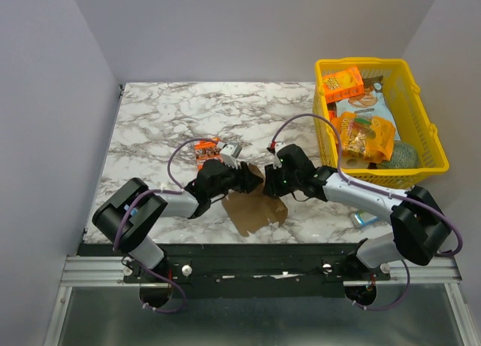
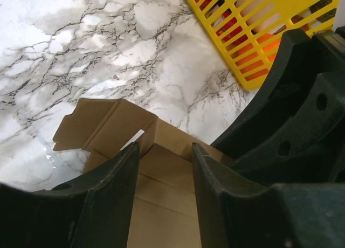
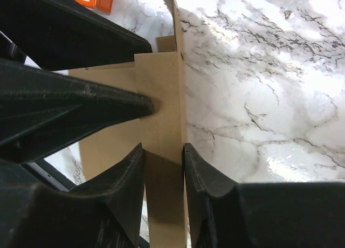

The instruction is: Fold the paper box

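Note:
The paper box [image 1: 255, 209] is a plain brown cardboard sheet lying partly folded on the marble table, near the front between both arms. My left gripper [image 1: 252, 177] reaches onto its upper left part. In the left wrist view the left gripper [image 2: 164, 148] stands open, and between its fingers show creased panels of the box [image 2: 116, 124]. My right gripper [image 1: 273, 182] meets it from the right. In the right wrist view the right gripper [image 3: 163, 148] is shut on an upright strip of the box [image 3: 161, 86], and a left finger [image 3: 81, 105] presses against that strip.
A yellow basket [image 1: 436, 147] of snacks stands at the back right and shows in the left wrist view [image 2: 253, 78]. An orange printed snack box [image 1: 207, 152] lies just behind the left gripper. A small blue packet [image 1: 364, 220] lies by the right arm.

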Robot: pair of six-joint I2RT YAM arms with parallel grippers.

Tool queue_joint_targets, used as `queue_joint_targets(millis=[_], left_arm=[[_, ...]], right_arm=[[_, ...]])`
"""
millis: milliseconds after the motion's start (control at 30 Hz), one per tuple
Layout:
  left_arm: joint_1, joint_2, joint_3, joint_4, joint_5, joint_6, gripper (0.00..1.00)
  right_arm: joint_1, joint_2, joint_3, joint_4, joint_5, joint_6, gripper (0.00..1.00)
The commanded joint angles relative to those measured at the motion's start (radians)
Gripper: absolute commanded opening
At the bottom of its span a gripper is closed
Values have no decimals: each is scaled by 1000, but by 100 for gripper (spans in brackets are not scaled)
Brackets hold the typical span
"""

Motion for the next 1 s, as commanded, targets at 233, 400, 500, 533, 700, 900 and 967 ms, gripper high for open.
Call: queue_joint_targets(millis=[233,400,500,533,700,900,967], left_arm=[[19,-106,-8,-89,-7,49,87],[28,-206,-53,-158,-60,110,86],[34,-246,-97,-175,-94,127,87],[49,-258,-112,-175,-97,115,87],[120,-338,-107,-258,-119,54,91],[261,-356,-42,-341,-126,12,98],[270,-303,42,-405,-100,55,97]], right_arm=[[-5,23,-12,-37,68,-70,36],[-4,14,-7,-47,70,-126,35],[4,11,-4,-48,70,-177,35],[9,11,3,-53,84,-189,35],[38,14,36,-73,73,-266,35],[53,6,48,-88,42,-329,35],[58,2,45,-88,38,-335,35]])
